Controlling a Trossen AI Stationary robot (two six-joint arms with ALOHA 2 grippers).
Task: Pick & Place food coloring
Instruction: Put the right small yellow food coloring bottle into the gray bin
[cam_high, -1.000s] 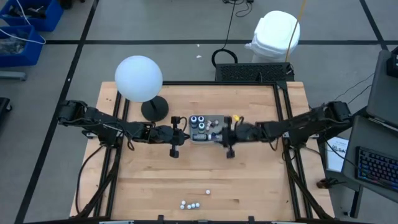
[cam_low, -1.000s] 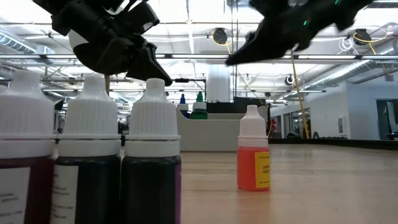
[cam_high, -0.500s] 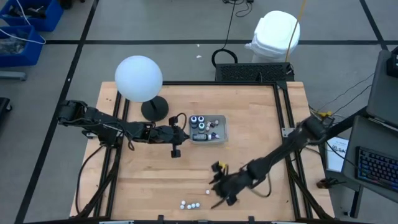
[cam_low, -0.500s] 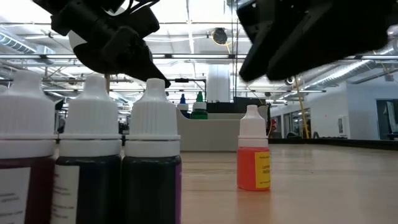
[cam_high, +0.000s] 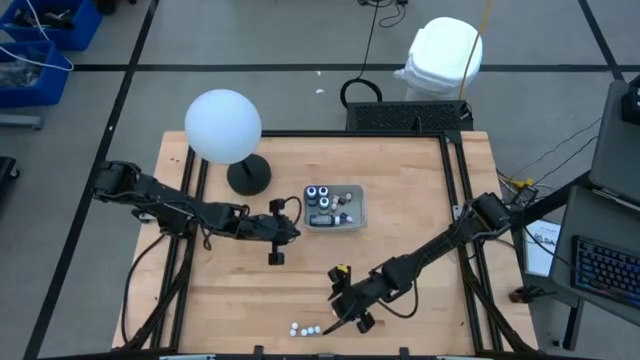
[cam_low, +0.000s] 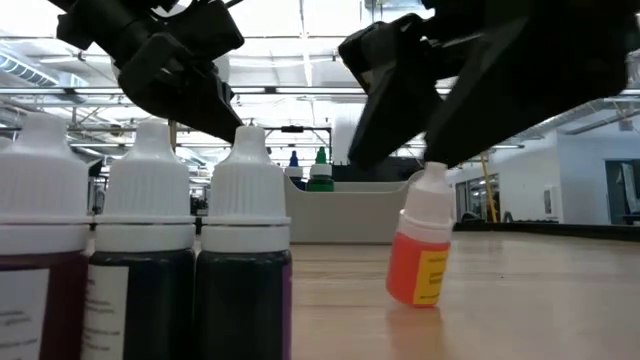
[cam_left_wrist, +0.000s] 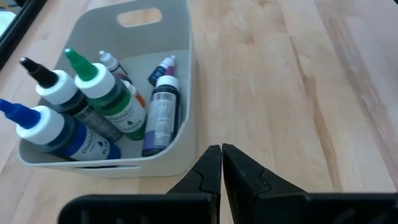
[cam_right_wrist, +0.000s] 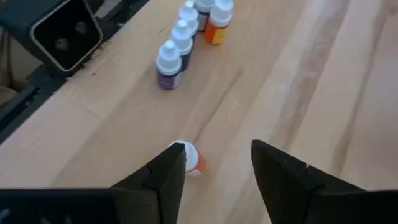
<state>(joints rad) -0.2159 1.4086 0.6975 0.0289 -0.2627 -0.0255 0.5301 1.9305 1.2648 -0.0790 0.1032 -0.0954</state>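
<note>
A bin is set near the middle of the table, with bottles standing in it; the lamp stands at the far left; the left claw is held just left of the bin; a row of small bottles is lined along the near edge; a tilted bottle is found under the right claw, just behind that row.

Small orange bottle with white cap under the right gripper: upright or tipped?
Tipped. The small orange bottle with white cap leans in the low view, its base edge on the wooden table, under the open right gripper.
</note>
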